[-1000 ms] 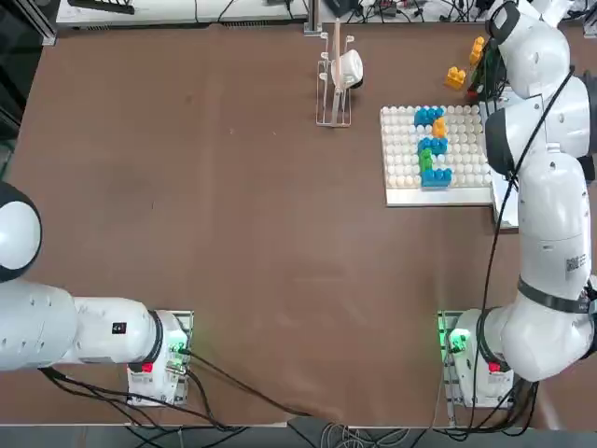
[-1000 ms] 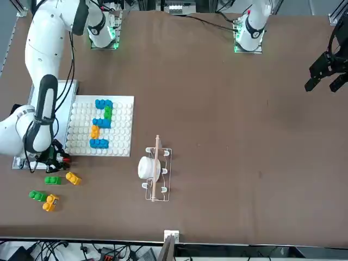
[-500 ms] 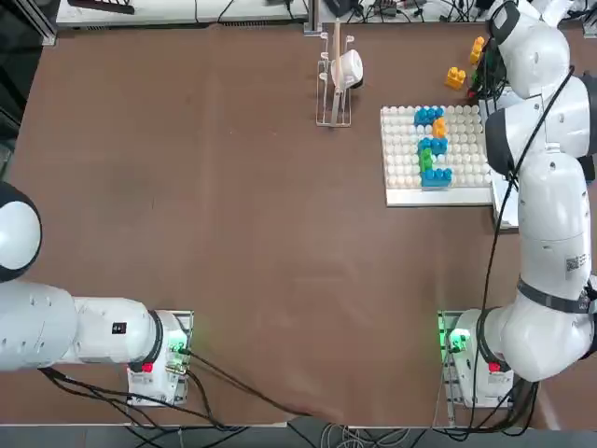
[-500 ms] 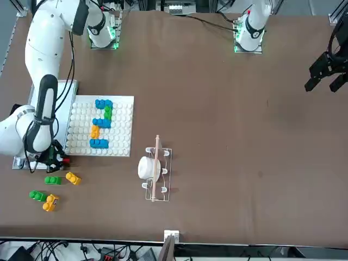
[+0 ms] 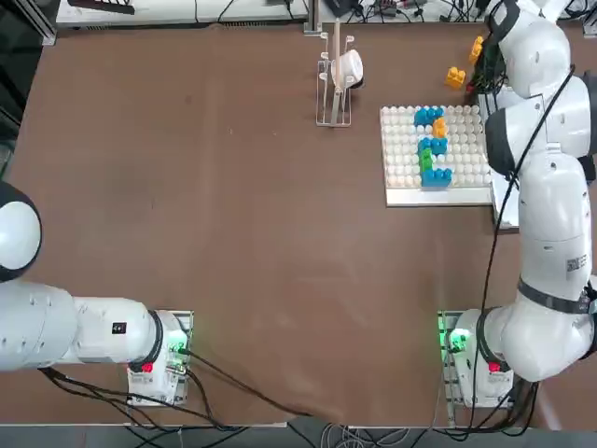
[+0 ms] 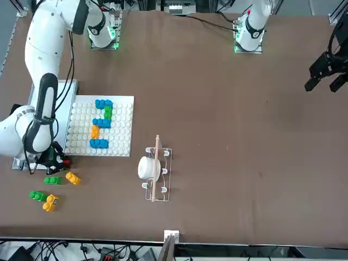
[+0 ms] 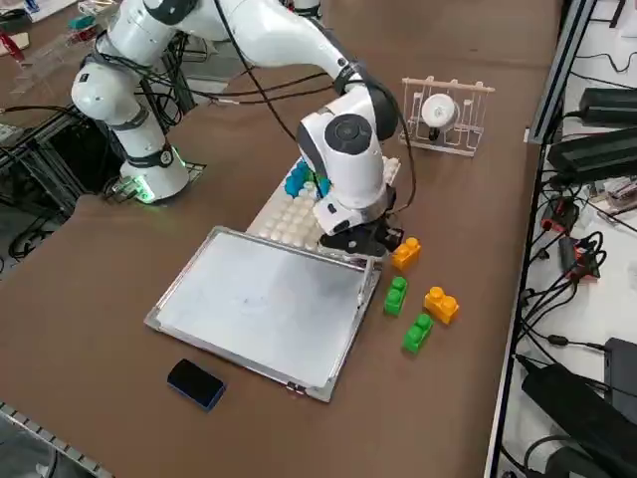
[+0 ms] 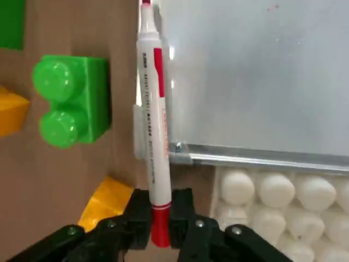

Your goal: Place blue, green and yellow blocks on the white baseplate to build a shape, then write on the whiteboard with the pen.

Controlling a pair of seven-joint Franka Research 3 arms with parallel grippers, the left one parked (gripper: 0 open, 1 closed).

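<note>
At whiteboard point(image 8: 256, 71) corner, right gripper point(image 8: 160, 221) jaws clamp pen point(image 8: 152, 125).

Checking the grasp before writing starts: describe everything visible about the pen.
The pen is a slim marker with a whitish, plastic-looking barrel, a red band with small print, and a red end. The right gripper has its jaws shut on that red end. The barrel runs along the whiteboard frame's corner, beside a green block. Its far tip is cut off.

Whiteboard point(image 7: 261, 299) smooth, glossy, thin metal frame. White baseplate point(image 5: 403, 154) and blocks point(image 7: 418, 304) studded plastic, slightly shiny. Pen point(image 8: 152, 131) smooth plastic barrel; table point(image 5: 233, 187) matt brown.
</note>
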